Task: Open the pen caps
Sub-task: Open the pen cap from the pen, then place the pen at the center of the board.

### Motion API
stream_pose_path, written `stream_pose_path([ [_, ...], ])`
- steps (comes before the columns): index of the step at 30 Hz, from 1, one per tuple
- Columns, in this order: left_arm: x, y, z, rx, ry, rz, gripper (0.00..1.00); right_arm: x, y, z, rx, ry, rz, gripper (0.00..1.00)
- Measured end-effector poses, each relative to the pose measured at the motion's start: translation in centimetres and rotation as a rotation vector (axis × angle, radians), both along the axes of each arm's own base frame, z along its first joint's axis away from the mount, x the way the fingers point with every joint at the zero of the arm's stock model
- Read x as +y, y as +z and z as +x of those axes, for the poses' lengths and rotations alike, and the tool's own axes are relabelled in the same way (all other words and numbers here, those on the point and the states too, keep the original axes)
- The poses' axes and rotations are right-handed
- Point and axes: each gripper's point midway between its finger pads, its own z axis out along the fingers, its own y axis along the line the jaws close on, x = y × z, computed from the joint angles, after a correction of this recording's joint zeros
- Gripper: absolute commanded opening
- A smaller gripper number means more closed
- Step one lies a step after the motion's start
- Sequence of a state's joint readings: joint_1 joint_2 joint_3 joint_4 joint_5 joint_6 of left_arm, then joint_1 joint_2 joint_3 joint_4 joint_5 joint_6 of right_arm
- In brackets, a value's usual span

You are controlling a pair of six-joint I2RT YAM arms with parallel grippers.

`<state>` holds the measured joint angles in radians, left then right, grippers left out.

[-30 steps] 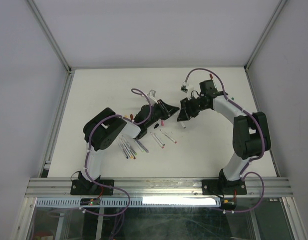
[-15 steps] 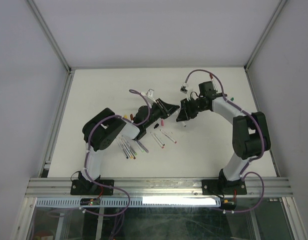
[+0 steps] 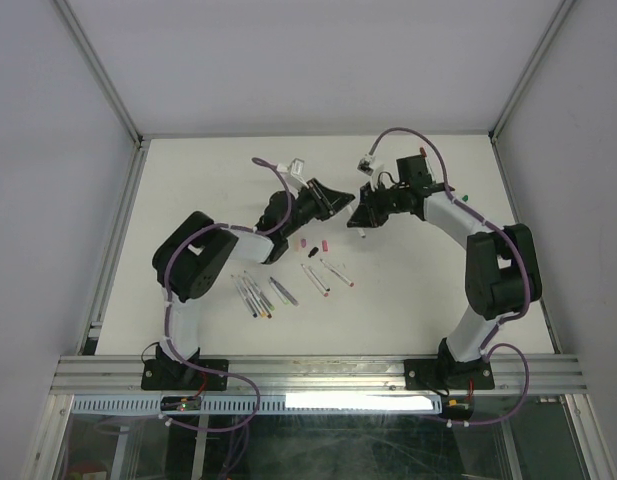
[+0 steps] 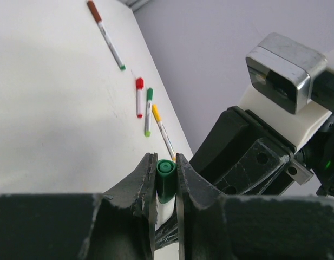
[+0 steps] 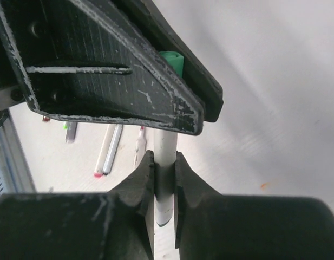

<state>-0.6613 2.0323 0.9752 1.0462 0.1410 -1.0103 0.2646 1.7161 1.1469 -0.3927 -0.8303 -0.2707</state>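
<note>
So the big change in the last second: the right gripper (image 3: 360, 212) went from standing half open around the pen to clamped on it. In its wrist view the fingers (image 5: 142, 181) are pinched tight on the white barrel (image 5: 165, 143), no gap either side. The left gripper (image 3: 333, 200) hasn't changed its grip at all, it's closed on the green cap (image 4: 167, 176) at the other end, and you can see that cap poking out past its fingers from the right wrist cam too. Both arms have also drifted a bit toward the far side of the table (image 3: 418, 290) compared with a second ago, carrying the pen up in the air between them

What that means, I reckon: this is the setup for the pull. One hand on the cap, the other on the barrel, both snug, so the next thing should be pulling them straight apart along the pen. The cap is still on as far as I can tell. If the pull goes off-axis the barrel could slip through the right fingers, since it's smooth and thin

Down on the table there's a handful of loose caps (image 3: 313, 246) near the middle and a bunch of already-opened pens (image 3: 256, 296) closer to the left arm, so they're well into the job, with at least this one left
</note>
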Motion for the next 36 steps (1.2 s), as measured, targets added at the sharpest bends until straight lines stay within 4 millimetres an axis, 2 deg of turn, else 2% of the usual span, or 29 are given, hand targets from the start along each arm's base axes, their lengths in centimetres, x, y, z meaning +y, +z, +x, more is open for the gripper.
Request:
stream_pose_path([
  [3, 0.7, 2.1, 2.0, -0.026, 0.025, 0.023, 0.0, 0.6, 1.6, 1.9, -0.093, 0.002, 0.026, 0.0],
  [4, 1.6, 3.3, 3.4, -0.047, 0.083, 0.016, 0.0, 0.6, 1.7, 1.8, -0.093, 0.005, 0.024, 0.0],
  [6, 5.0, 6.3, 7.3, -0.091, 0.221, -0.003, 0.0, 0.4, 1.0, 0.3, -0.028, 0.017, 0.018, 0.0],
  [7, 7.6, 8.0, 9.5, -0.114, 0.308, -0.016, 0.0, 0.3, 0.6, -0.5, 0.006, 0.022, 0.011, 0.0],
  [9, 12.3, 10.9, 12.2, -0.154, 0.447, -0.041, 0.0, 0.1, -0.2, -1.7, 0.061, 0.028, -0.001, 0.0],
  [10, 14.7, 12.0, 13.1, -0.171, 0.511, -0.05, 0.0, 0.1, -0.4, -2.2, 0.083, 0.03, -0.007, 0.0],
  [12, 17.4, 13.7, 13.7, -0.195, 0.585, -0.064, 0.0, 0.0, -0.7, -2.6, 0.097, 0.031, -0.018, 0.0],
  [14, 17.6, 14.8, 13.0, -0.211, 0.587, -0.068, 0.0, -0.1, -1.0, -2.6, 0.098, 0.026, -0.043, 0.0],
  [16, 16.9, 14.9, 11.7, -0.211, 0.562, -0.051, 0.0, -0.3, -1.8, -2.8, 0.105, 0.015, -0.089, 0.0],
  [20, 15.9, 13.0, 8.3, -0.169, 0.478, 0.02, 0.0, -0.8, -4.1, -3.2, 0.151, 0.001, -0.204, 0.05],
  [23, 16.0, 10.8, 5.3, -0.125, 0.426, 0.087, 0.0, -1.4, -5.8, -4.0, 0.182, -0.005, -0.304, 0.12],
  [27, 16.8, 8.5, 1.0, -0.085, 0.398, 0.164, 0.0, -1.4, -6.6, -4.8, 0.181, 0.004, -0.373, 0.15],
  [33, 17.1, 8.2, -4.3, -0.094, 0.353, 0.173, 0.0, -1.4, -7.9, -5.9, 0.231, 0.011, -0.426, 0.15],
  [36, 17.8, 8.1, -5.6, -0.099, 0.356, 0.166, 0.0, -1.5, -8.3, -6.4, 0.265, 0.005, -0.438, 0.16],
])
